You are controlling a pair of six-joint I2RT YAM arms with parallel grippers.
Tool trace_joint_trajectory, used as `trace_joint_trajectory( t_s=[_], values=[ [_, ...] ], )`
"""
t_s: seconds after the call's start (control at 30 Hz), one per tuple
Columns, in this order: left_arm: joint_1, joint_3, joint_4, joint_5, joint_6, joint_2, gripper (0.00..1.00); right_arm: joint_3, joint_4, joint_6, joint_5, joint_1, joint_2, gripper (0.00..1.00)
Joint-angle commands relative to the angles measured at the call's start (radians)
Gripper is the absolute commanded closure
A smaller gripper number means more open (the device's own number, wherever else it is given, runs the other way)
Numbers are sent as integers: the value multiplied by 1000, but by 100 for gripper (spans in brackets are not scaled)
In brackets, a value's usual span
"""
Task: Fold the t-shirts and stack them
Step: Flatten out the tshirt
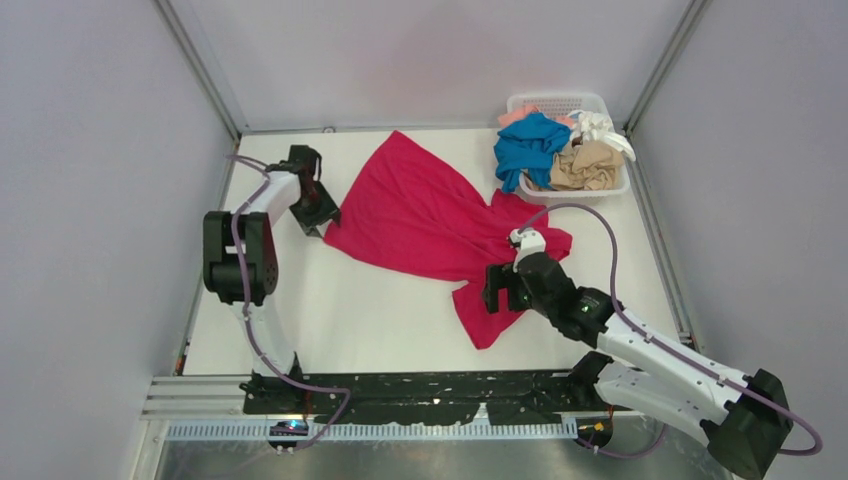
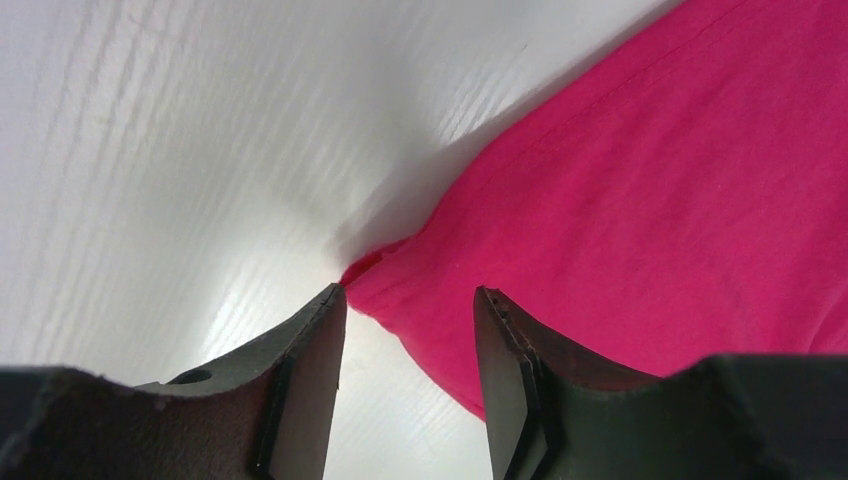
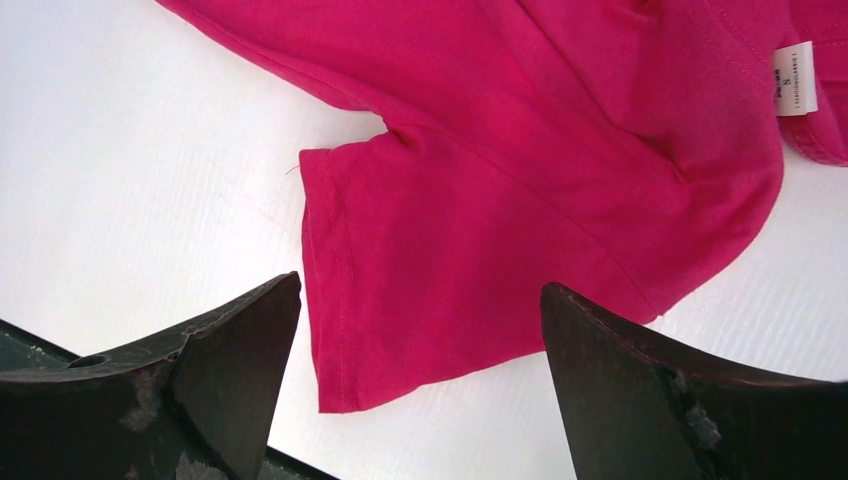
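Observation:
A bright magenta-red t-shirt (image 1: 420, 215) lies spread and rumpled on the white table. My left gripper (image 1: 322, 218) is at its left corner. In the left wrist view the gripper (image 2: 410, 291) is open, with the shirt's corner (image 2: 400, 290) lying between the fingers, not pinched. My right gripper (image 1: 497, 290) is over the shirt's near sleeve. In the right wrist view it (image 3: 420, 295) is wide open above the sleeve (image 3: 420, 260), with the neck label (image 3: 795, 80) at the top right. A blue shirt (image 1: 528, 145), a tan one (image 1: 588, 165), a white one (image 1: 603, 126) and a peach-pink one (image 1: 518, 114) are bunched in the basket.
The white lattice basket (image 1: 556, 98) stands at the back right corner, close to the red shirt's right end. Grey walls with metal rails enclose the table on three sides. Bare table (image 1: 380, 310) shows in front of the shirt.

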Motion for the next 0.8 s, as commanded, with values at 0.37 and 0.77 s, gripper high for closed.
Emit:
trace_joint_trajectory(
  t_s=[0.37, 0.77],
  values=[
    [-79, -131, -81, -220, -508, -109, 47, 2, -11, -51, 36, 5, -124, 5],
    [-99, 7, -80, -274, -595, -22, 57, 6, -6, -62, 59, 5, -182, 5]
  ],
)
